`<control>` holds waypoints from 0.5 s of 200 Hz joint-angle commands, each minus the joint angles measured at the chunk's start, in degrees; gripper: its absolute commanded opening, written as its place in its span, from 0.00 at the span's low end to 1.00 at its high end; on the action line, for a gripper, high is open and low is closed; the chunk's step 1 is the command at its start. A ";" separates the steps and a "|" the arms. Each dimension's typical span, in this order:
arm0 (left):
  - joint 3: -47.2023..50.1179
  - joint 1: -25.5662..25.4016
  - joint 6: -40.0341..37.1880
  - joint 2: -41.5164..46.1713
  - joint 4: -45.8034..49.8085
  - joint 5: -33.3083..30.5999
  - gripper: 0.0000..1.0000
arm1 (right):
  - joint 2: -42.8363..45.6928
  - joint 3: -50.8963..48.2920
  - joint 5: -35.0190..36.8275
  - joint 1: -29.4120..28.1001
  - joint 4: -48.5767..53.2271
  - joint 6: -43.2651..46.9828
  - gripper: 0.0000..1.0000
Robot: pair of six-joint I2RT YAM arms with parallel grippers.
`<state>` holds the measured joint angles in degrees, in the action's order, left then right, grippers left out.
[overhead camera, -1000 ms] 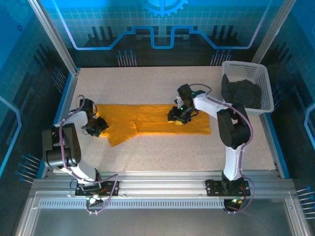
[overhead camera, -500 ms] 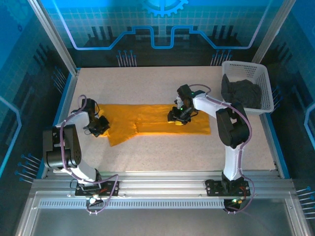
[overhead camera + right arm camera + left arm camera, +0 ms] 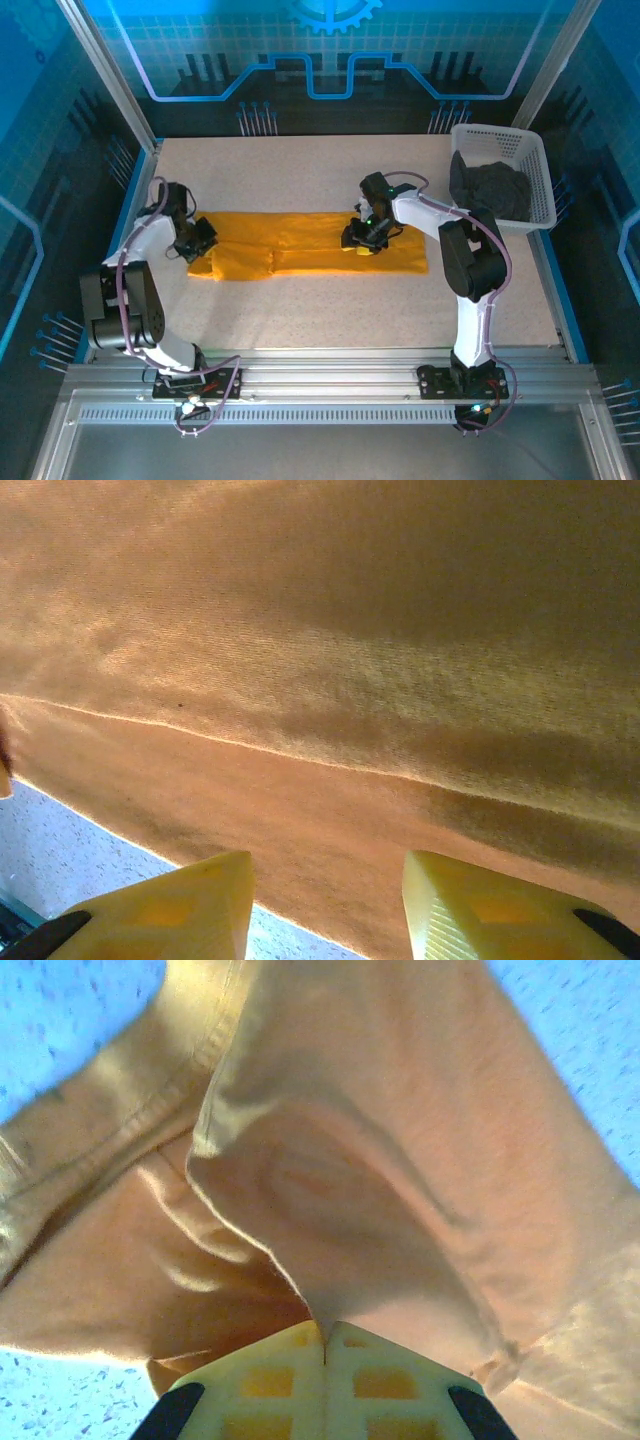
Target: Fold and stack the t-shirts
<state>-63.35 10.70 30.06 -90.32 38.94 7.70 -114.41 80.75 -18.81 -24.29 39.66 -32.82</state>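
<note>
- The plain, soft orange-yellow t-shirt lies as a long narrow band across the middle of the pale speckled table, flat on the surface. Its long sides look mostly turned in, and its left end is doubled up into a thicker lump.
- The left gripper sits at that left end. In the left wrist view its yellow fingers meet with no gap, and a ridge of orange cloth is pinched between them and puckers away from the tips.
- The right gripper is low over the shirt's middle. In the right wrist view its two yellow fingers stand apart, with flat cloth and a straight folded edge beyond them. It clamps nothing — whether it presses the cloth down I cannot tell.
- My judgement: the step in hand is turning in the loose flap at this first shirt's left end, with the left arm carrying it toward the back of the table while the right stays still.
- The next move calls for laying the pinched flap down on the band at the left end — then letting go without dragging the cloth back.
- The dark charcoal crumpled t-shirt sits heaped in the white plastic lattice basket at the table's far right, well apart from the left arm but close beside the right arm's elbow. It is not yet folded, so the stacking is some way off.
</note>
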 commanded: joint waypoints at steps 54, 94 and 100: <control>-15.19 -0.16 -2.27 -13.76 10.63 -2.81 0.00 | 1.07 -0.64 -0.07 1.27 1.66 0.54 0.44; -17.60 0.02 -4.69 -19.51 9.42 -9.13 0.07 | 2.48 -1.72 0.58 1.68 1.61 0.39 0.44; -17.51 0.11 -5.07 -19.54 8.21 -9.85 0.09 | 2.77 -1.87 0.70 1.71 1.48 0.43 0.44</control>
<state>-79.05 10.70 27.88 -108.31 46.92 3.27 -114.28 80.12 -18.48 -23.55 39.64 -32.80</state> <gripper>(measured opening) 0.062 0.444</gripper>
